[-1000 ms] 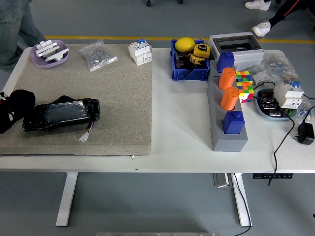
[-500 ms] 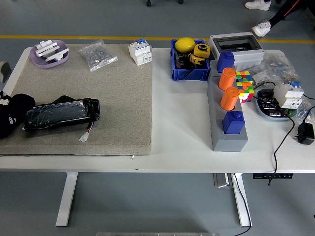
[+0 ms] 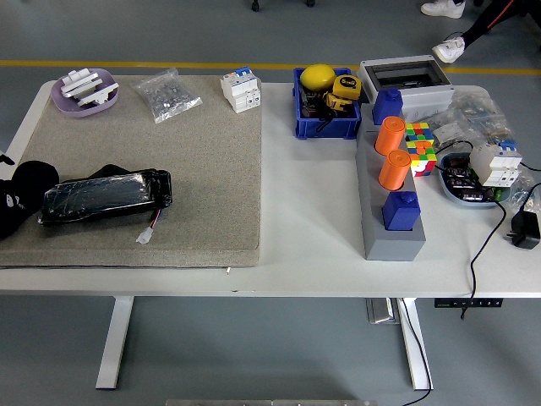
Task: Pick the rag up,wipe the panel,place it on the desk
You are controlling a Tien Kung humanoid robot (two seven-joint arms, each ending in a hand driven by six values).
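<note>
Left robot hand (image 3: 19, 201), black and bulky, sits at the picture's left edge, touching the near end of the shiny black rectangular panel (image 3: 106, 198); whether its fingers are curled or spread I cannot tell, because black hand, possible dark cloth and panel merge there. No rag can be made out as a separate thing, so it may be bunched under that hand, or hidden. The right robot hand is out of view.

The panel lies on the rough grey felt mat (image 3: 194, 169) that covers the left half of the white table (image 3: 313, 254). A thin wire with a small white plastic connector (image 3: 145, 236) trails from the panel's near right corner.

Risks, as I judge them: a wipe stroke towards the right could drag the unclamped panel across the mat, snag the wire and tug the connector. A stroke pressed too lightly would skate over the glossy film. Further right, the tall grey block holding orange cylinders (image 3: 392, 182) stands well apart and looks safe.
</note>
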